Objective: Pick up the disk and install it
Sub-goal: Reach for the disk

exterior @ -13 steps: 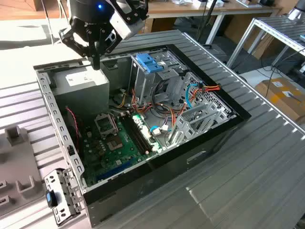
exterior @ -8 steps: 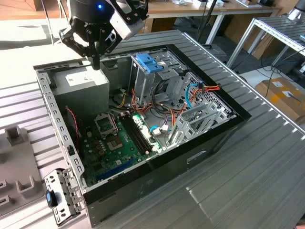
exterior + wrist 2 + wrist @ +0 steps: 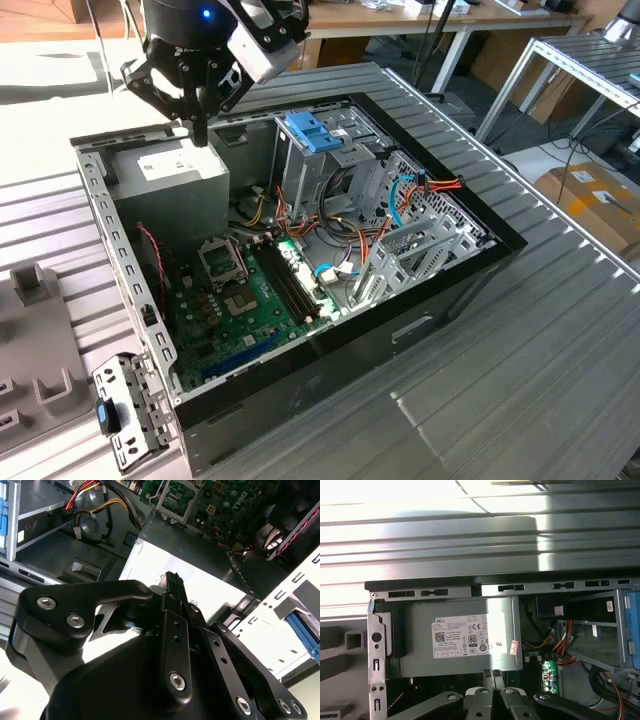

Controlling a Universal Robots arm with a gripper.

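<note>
Here the gripper [image 3: 200,135], jaws pinched together and empty, hangs above the power supply [image 3: 170,170]; the disk [image 3: 125,420] apparently lies well apart from them, outside the case [image 3: 330,345]. A clean pick likely wants jaws spread, squared to its edges.

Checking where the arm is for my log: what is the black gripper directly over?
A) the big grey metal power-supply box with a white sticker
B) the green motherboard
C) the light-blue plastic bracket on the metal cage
A: in the exterior view the black gripper hangs over the big grey metal power-supply box.
</note>
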